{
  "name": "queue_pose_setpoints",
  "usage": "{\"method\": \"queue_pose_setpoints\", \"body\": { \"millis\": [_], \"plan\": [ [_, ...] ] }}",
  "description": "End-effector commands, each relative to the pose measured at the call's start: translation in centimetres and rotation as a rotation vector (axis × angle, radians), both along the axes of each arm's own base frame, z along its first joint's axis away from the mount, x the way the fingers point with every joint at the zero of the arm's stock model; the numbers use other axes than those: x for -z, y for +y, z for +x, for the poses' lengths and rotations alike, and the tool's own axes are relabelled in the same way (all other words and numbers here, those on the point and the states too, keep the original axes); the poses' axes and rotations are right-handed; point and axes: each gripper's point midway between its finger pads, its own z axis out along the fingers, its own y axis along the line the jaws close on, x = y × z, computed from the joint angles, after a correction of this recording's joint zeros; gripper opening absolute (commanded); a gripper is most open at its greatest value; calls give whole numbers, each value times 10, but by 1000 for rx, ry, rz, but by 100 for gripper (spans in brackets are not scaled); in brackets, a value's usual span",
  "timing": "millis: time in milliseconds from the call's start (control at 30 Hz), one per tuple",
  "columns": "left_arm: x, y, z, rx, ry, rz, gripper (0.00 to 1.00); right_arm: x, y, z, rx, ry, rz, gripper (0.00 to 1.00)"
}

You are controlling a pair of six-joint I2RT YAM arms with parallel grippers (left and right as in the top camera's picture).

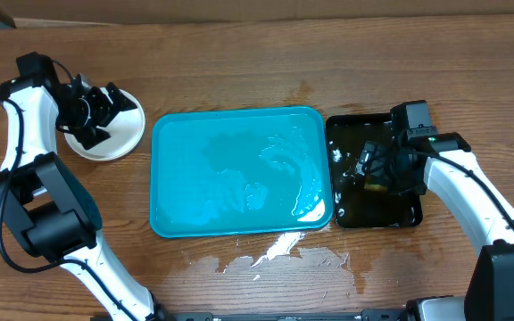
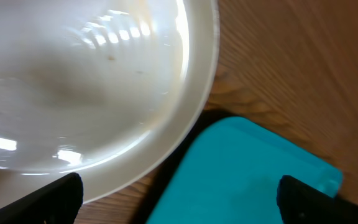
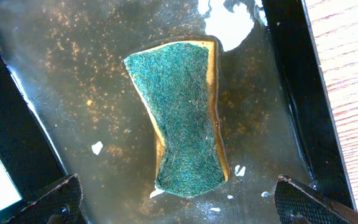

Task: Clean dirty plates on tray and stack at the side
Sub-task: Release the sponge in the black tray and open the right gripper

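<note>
Left gripper, jaws wide and empty, hangs over plates at 9 o'clock of tray; right gripper, wide, above sponge.

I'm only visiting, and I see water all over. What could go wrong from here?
1. The puddle on the wooden table, in front of the turquoise tray, could spread and drip off the edge.
2. The black tray holds the sponge in murky water. A bump from the open right claw might slosh it out.
3. The open left claw hovers just over the white plate and could knock it.
</note>
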Motion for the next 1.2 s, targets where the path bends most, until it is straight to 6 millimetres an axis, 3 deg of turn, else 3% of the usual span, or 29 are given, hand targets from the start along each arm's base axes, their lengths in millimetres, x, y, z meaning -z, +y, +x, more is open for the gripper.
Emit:
{"method": "queue_pose_setpoints", "body": {
  "millis": [0, 100, 1067, 1167],
  "plan": [
    [15, 25, -10, -18, 69, 140, 100, -3, 0, 2, 6, -14, 4, 100],
    [17, 32, -13, -25, 88, 182, 100, -3, 0, 2, 6, -14, 4, 100],
    [17, 32, -13, -25, 88, 182, 100, -3, 0, 2, 6, -14, 4, 100],
    [17, 32, -13, -25, 88, 182, 100, -10, -2, 4, 7, -43, -1, 100]
  ]
}}
